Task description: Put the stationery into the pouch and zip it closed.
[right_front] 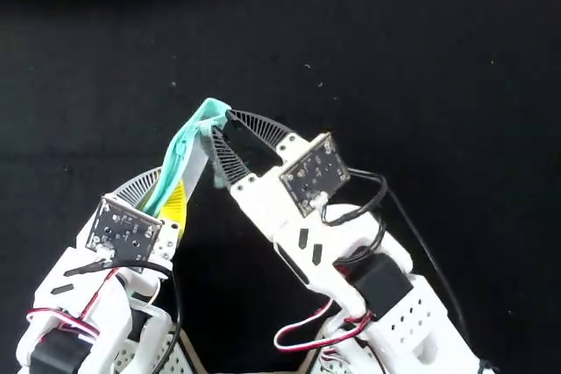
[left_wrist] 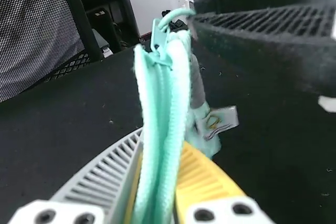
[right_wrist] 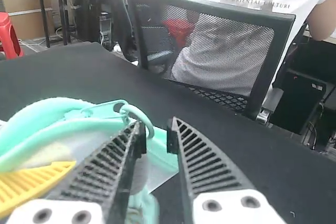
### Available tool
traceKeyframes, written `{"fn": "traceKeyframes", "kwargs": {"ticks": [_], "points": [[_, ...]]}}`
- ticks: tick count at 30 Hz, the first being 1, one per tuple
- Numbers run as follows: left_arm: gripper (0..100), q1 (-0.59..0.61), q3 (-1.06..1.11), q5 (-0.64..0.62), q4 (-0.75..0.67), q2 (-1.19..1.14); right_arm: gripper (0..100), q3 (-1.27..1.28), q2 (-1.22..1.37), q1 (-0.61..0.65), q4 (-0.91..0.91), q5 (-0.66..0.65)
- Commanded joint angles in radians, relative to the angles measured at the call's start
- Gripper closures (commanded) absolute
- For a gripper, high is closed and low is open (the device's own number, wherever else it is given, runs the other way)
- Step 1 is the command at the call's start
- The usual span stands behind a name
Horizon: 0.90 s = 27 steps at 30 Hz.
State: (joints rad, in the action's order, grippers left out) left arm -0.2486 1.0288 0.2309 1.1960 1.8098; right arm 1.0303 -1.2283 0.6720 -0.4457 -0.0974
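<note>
A: Where was the pouch (right_front: 180, 151)?

B: Standing on edge between the two arms. It was a mint strip running from the left pincer (right_front: 162, 194) up to the right pincer (right_front: 221, 124). I couldn't tell whether its lower edge touched the black surface (right_front: 421, 85).

A: And the left pincer's hold?

B: Clenched on the pouch's near end. In the left wrist view the mint fabric sat squeezed between a grey ribbed finger (left_wrist: 105, 174) and a yellow finger (left_wrist: 202, 177), with the zip edge uppermost.

A: The right one?

B: Released, by the look of it. In its own wrist view the right pincer (right_wrist: 155, 129) had its two dark ribbed fingers a narrow gap apart, and mint pouch fabric showed through the gap.

A: Near the zip?

B: Right at it — the mint pull loop (right_wrist: 144, 116) curved against the tip of one finger, at the pouch's far end.

A: Was the zip shut?

B: Couldn't tell. From the left wrist the two zip edges ran close together up toward the pull loop (left_wrist: 176, 14), and a small grey tag (left_wrist: 219, 121) hung at the pouch's side.

A: Anything beyond?

B: A mesh chair back (right_wrist: 226, 45) — past the surface's far edge.
</note>
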Motion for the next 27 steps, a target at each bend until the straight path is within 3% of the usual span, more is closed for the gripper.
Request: {"fn": "traceKeyframes", "kwargs": {"ticks": [1, 23, 27], "points": [[97, -0.005, -0.022, 0.000, -0.015, 0.009, 91.3, -0.005, -0.015, -0.011, 0.020, 0.000], [97, -0.007, -0.022, 0.000, -0.015, 0.009, 91.5, -0.013, 0.143, 0.035, 0.137, 0.000], [97, -0.007, -0.022, 0.000, -0.014, 0.009, 98.7, -0.013, 0.140, 0.034, 0.140, 0.000]]}}
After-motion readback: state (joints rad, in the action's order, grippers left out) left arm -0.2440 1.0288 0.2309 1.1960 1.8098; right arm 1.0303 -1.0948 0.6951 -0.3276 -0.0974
